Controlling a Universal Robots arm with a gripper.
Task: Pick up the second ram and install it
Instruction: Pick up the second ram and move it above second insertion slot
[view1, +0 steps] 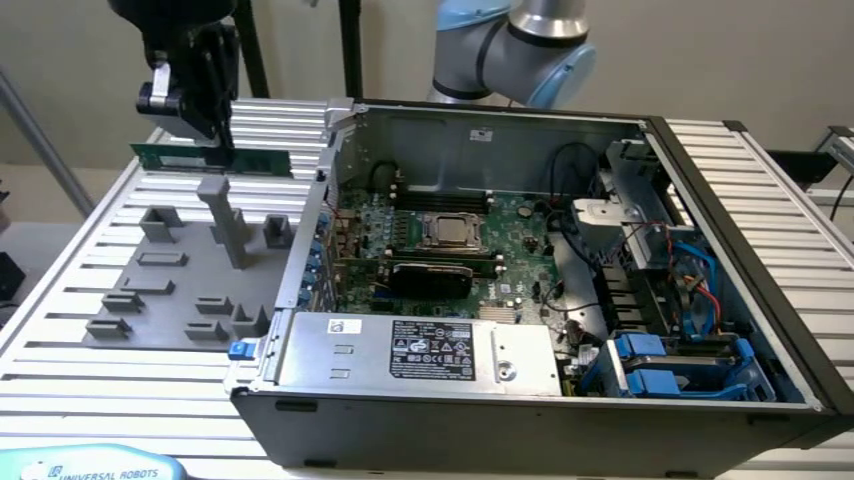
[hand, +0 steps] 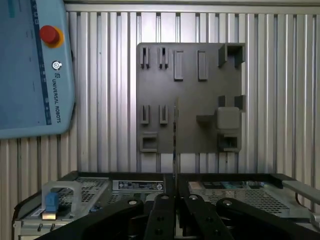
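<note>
From where I stand, the black claw hangs over the exterior view's left side of the slotted aluminium tabletop. It is closed narrowly on the second ram. The thin green strip is held level in the air by its upper edge. It sits above the grey fixture plate and just outside the open computer case.

In the wrist view the ram shows edge-on as a thin dark line between the claw's two fingers, over the fixture plate.

Inside the case, the large green motherboard lies flat with its metal processor socket near the middle. The silver power supply at the case's near end carries a black label, but its print is too small for me to read. A small white sticker on the far wall is just as unreadable.

The one clear piece of writing is "UNIVERSAL ROBOTS" on the blue teach pendant, beside its red button. The same words show on the pendant in the exterior view's near left corner.
</note>
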